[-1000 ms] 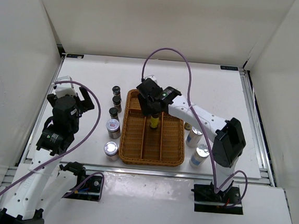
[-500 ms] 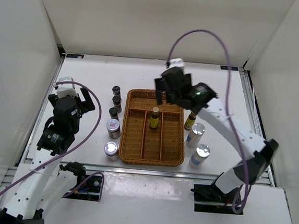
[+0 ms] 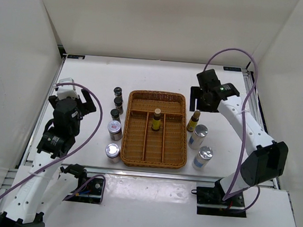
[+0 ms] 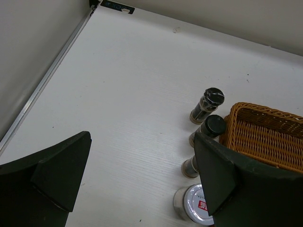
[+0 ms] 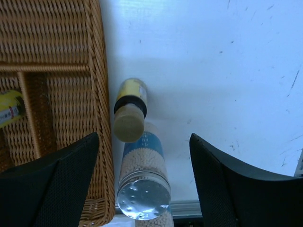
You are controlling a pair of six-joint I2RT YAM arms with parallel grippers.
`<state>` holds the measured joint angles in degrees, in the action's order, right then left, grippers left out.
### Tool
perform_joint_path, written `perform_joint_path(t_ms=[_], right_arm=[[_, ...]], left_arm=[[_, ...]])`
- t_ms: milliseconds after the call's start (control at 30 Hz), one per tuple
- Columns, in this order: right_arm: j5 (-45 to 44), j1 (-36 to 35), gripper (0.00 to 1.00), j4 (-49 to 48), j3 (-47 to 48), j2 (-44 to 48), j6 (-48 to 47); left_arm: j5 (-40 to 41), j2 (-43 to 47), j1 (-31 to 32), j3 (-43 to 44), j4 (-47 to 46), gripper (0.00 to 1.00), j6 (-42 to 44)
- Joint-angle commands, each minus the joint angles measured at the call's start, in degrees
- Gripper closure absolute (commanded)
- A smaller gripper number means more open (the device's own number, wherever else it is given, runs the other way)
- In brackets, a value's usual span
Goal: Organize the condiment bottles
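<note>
A brown wicker tray (image 3: 173, 150) lies mid-table, with one amber-yellow bottle (image 3: 156, 119) upright in its middle lane. A second amber bottle (image 3: 194, 121) stands just right of the tray, with two tall white silver-capped cylinders (image 3: 198, 136) (image 3: 204, 157) nearer me. My right gripper (image 3: 201, 103) hovers open and empty above that amber bottle (image 5: 129, 111) and the first cylinder (image 5: 143, 184). Left of the tray stand three dark black-capped bottles (image 3: 118, 92) (image 3: 119, 103) (image 3: 115, 114) and two silver-lidded jars (image 3: 115, 130) (image 3: 112, 152). My left gripper (image 3: 86, 103) waits open farther left.
The tray's right wall (image 5: 102, 71) runs close beside the amber bottle. In the left wrist view the dark bottles (image 4: 207, 105) and a jar (image 4: 196, 205) stand against the tray's left rim (image 4: 265, 113). A metal rail (image 3: 256, 117) edges the table on the right.
My right gripper let go of the amber bottle in the tray's middle lane, rose and swung right, to above the bottles right of the tray. The left arm stayed still.
</note>
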<state>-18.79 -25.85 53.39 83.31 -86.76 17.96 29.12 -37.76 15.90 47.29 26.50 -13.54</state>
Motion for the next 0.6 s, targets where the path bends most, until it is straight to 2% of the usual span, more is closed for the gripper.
perform_joint_path(t_ms=[0, 100, 200, 300, 433, 467, 567], right_arm=[[3.8, 0.8, 0.21, -2.7, -1.9, -0.3, -0.6], [5.2, 1.3, 0.3, -3.2, -3.2, -1.6, -0.6], [6.6, 1.8, 0.33, -4.4, -4.4, -2.7, -0.6], [8.1, 1.9, 0.44, -5.0, -4.9, -3.3, -0.6], [8.2, 1.9, 0.65, -5.0, -4.1, -3.3, -0.6], [8.2, 1.9, 0.73, -4.3, -3.6, -2.5, -0.6], [3.1, 0.9, 0.88, -2.4, -0.3, 1.3, -0.6]], left_arm=[[-0.7, 0.5, 0.2, -0.3, -0.9, 0.0, 0.4], [-0.7, 0.0, 0.2, -0.3, -0.9, 0.0, 0.4], [-1.3, 0.0, 0.2, -0.3, -0.9, 0.0, 0.4], [-1.3, 0.0, 0.2, -0.3, -0.9, 0.0, 0.4], [-1.3, 0.0, 0.2, -0.3, -0.9, 0.0, 0.4], [-1.3, 0.0, 0.2, -0.3, -0.9, 0.0, 0.4], [-1.3, 0.0, 0.2, -0.3, -0.9, 0.0, 0.4]])
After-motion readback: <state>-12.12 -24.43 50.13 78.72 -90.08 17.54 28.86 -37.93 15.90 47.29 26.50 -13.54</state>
